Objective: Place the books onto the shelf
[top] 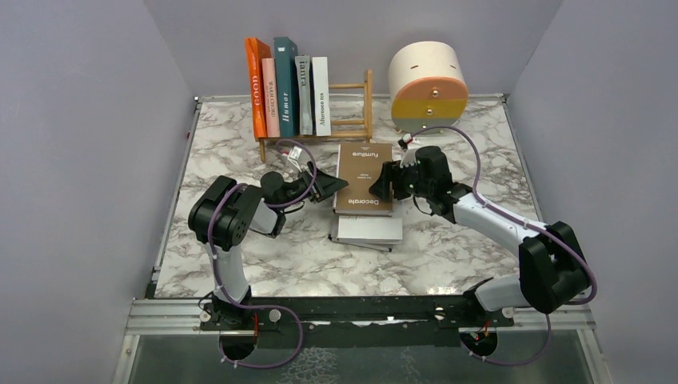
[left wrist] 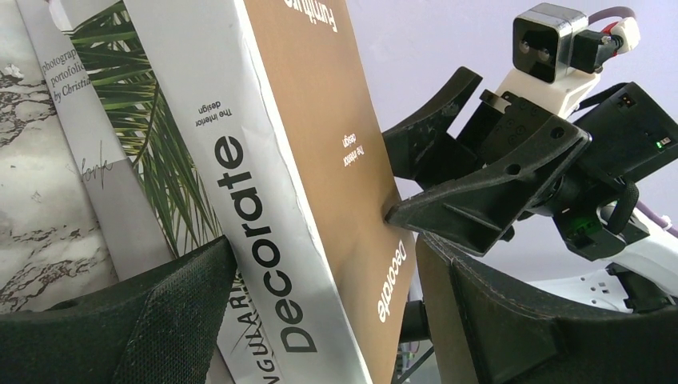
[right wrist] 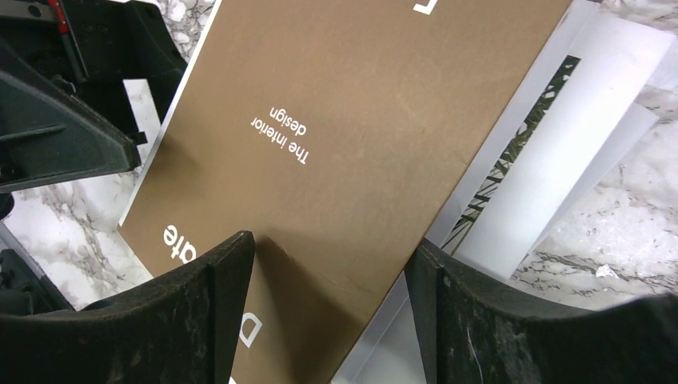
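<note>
Ok, the step in hand reads as getting the top book off the pile and stood up for the rack.

- shelf (top: 367,104): well beyond both sets of fingertips. Five standing books (top: 286,88) are packed at the end ahead of the left gripper (top: 329,186). The free rungs are ahead of the right gripper (top: 382,182), so that's the slot to aim for.
- stack (top: 366,232): lies between the two grippers.
- brown book (top: 364,176): on top of the stack, with the palm-leaf book (left wrist: 152,120) directly under it.
- left gripper: jaws wide, straddling the brown book's spine edge. A gap shows at the cover-side pad, so it isn't clamped.
- right gripper: jaws part shut at the opposite long edge, gripping the brown book. One fingertip (left wrist: 416,212) touches the brown cover.

How I'd do it:
- Keep that right grip so the book can't skate sideways.
- Close the left jaws square on the spine edge, deep enough to bite.
- Take the brown book only and don't catch the palm-leaf cover below.
- Expect it to be heavy and slick, so tip it up slowly.

Orientation:
- Long axis runs away from both wrists toward the shelf, crosswise between the grippers.
- White spine faces the left gripper, fore-edge faces the right.
- "Decorate" end is nearest the wrists and the other title end is farthest.
- Cover faces up. I can't tell whether the spine edge is lifted off the pile.
</note>
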`<state>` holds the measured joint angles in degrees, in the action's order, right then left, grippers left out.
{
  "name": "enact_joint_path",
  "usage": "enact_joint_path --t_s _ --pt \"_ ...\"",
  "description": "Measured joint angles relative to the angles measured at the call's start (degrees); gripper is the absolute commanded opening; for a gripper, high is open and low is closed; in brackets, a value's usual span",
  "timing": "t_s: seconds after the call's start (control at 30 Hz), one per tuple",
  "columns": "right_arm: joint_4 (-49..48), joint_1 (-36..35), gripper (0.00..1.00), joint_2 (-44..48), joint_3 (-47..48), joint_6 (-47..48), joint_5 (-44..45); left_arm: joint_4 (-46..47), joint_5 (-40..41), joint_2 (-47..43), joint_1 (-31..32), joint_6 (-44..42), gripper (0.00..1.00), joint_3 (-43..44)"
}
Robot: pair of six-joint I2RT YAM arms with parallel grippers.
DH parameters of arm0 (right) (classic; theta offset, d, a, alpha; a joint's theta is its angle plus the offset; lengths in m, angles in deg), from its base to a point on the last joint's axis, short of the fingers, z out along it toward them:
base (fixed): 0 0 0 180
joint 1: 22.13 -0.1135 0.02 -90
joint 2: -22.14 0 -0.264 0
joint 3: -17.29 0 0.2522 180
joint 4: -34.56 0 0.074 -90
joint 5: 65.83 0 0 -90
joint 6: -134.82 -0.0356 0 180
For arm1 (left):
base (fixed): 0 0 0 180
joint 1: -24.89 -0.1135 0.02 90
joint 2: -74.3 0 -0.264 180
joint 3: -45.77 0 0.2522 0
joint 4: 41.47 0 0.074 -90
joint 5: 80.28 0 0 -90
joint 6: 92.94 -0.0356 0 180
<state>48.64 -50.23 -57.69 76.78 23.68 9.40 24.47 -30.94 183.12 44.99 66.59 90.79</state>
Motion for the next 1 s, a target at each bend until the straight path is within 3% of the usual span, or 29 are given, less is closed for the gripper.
enact_joint_path --t_s 0.43,0.77,1.0 --pt "-0.44 -0.52 0.66 0.0 -0.17 -0.02 -1.7 -0.02 -0.33 1.68 -0.11 0.22 0.75 2.4" --pt "-2.03 -1.49 0.66 0.13 -0.17 0.02 -2.73 -1.4 -0.33 1.68 -0.09 0.17 0.63 2.78" --pt "-2.73 -3.3 0.66 0.68 -0.17 0.83 -2.71 -2.36 -0.5 1.44 0.13 0.15 0.49 2.75"
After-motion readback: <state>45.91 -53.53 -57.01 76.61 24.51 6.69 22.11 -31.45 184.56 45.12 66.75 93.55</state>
